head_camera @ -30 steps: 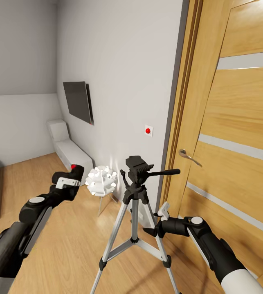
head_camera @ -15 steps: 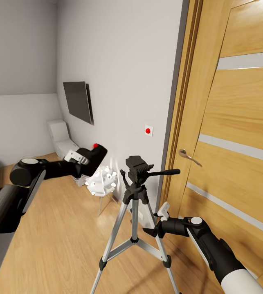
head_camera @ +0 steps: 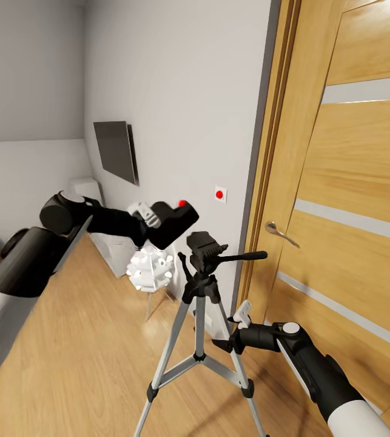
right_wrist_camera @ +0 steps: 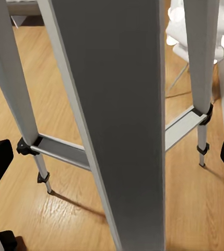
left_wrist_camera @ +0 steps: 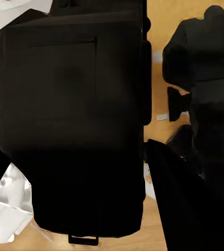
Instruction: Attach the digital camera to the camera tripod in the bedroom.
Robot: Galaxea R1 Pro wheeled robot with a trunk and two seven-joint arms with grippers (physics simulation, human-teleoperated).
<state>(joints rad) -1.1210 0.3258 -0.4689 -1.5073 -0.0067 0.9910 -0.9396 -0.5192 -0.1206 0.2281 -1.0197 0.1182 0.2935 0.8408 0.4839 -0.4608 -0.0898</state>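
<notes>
Above the light wood plank floor of the white-walled bedroom, reaching across at chest height with the black left arm, its left gripper pinching the small black digital camera with a red dot, carrying it just beside and slightly above the black head of the silver-legged camera tripod, not touching it. Hanging low by a tripod leg with the right gripper; fingers look parted around the leg, though cannot tell for sure. Standing on the floor near the oak door with grey bands, beside a white spiky lamp. Showing smooth grey metal legs with black joints close up in the right wrist view.
</notes>
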